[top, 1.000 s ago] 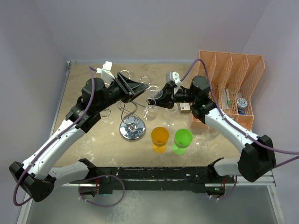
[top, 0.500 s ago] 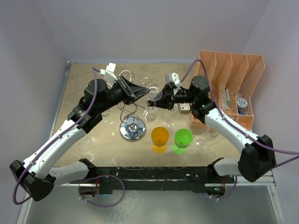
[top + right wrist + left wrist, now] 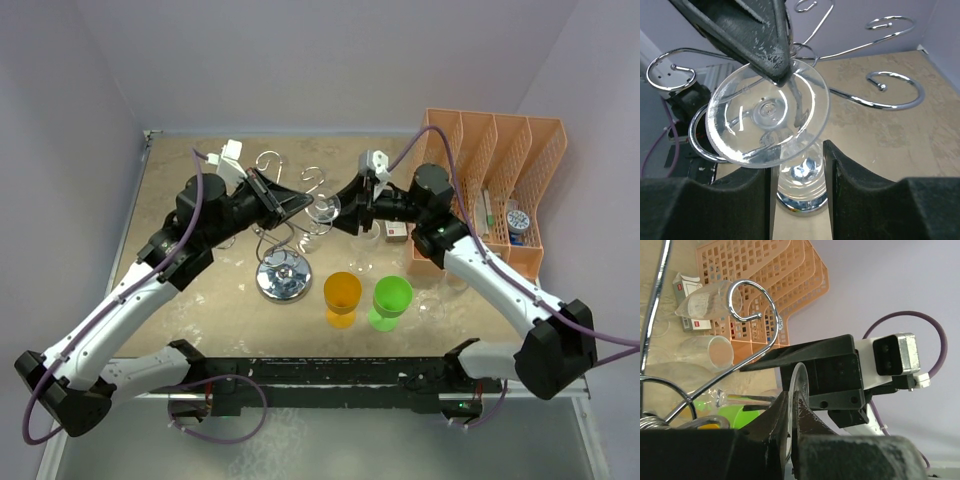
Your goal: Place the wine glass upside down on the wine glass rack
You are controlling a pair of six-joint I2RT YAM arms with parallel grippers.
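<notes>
The wine glass point(image 3: 325, 208) is in the air over the back part of the table point(image 3: 200, 290), upside down and somewhat tilted. It is between the two grippers and just to the right of the upper curls of the wine glass rack point(image 3: 283, 276), and it does not hang on the rack. The room around it is small: wire curls come close at its left, and black fingers stand at both ends. Only upward and toward the far wall there is open air.

The left gripper point(image 3: 306, 203) is closed tight on the rim of the glass's round foot. In its own wrist view the thin disc stands edge-on between the two fingers. The right gripper point(image 3: 350, 215) has its jaws parted, with one finger on each side of the glass and wider than the stem. Whether its pads touch the bowl I cannot tell.

The glass is clear and smooth. The rack is shiny chrome wire with a twisted stem, scroll arms and a mirrored round base standing on the table. The table looks like mottled beige stone. Nearer to me an orange cup point(image 3: 342, 291) and a green cup point(image 3: 392, 296) stand side by side, well apart from the glass. At the right edge stands an orange mesh file organiser point(image 3: 500, 150).
</notes>
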